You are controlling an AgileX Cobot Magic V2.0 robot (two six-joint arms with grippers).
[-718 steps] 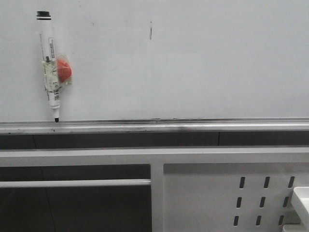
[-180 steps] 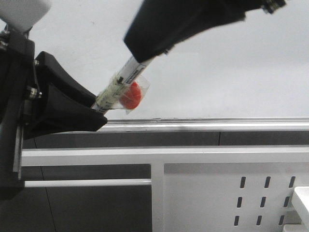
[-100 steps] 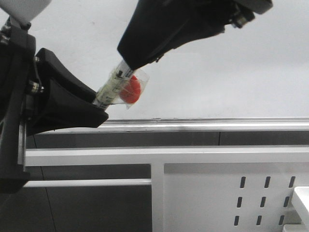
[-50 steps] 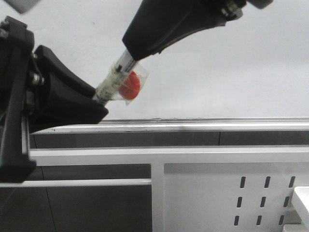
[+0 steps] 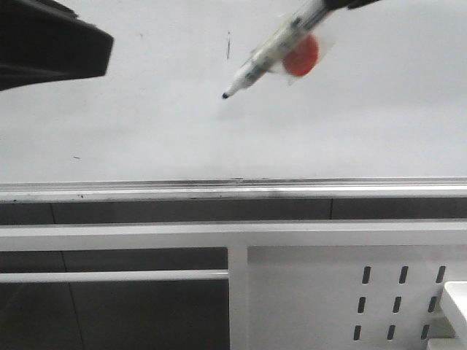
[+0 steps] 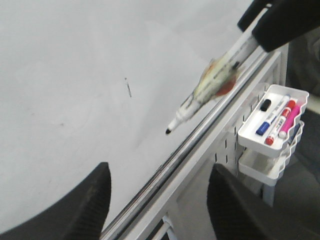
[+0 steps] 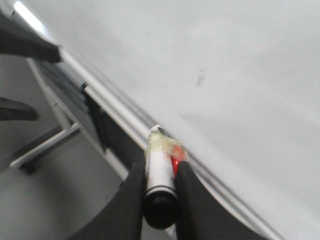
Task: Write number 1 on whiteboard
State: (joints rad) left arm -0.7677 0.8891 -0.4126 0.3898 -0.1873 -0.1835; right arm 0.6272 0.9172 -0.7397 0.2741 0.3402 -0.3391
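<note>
Glossy whiteboard [image 5: 350,138] with just a short dark tick [image 5: 228,45] up top. Right gripper [image 7: 160,192] pinches a slim white marker [image 5: 271,52], red blob taped on, black tip near the tick. Left gripper [image 6: 157,200] fingers spread, empty.

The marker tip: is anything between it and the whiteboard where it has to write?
Nothing visible. The marker, uncapped and clamped in the right gripper, points its tip at bare whiteboard, just below a short dark stroke. The left gripper is open and off to the side.
</note>
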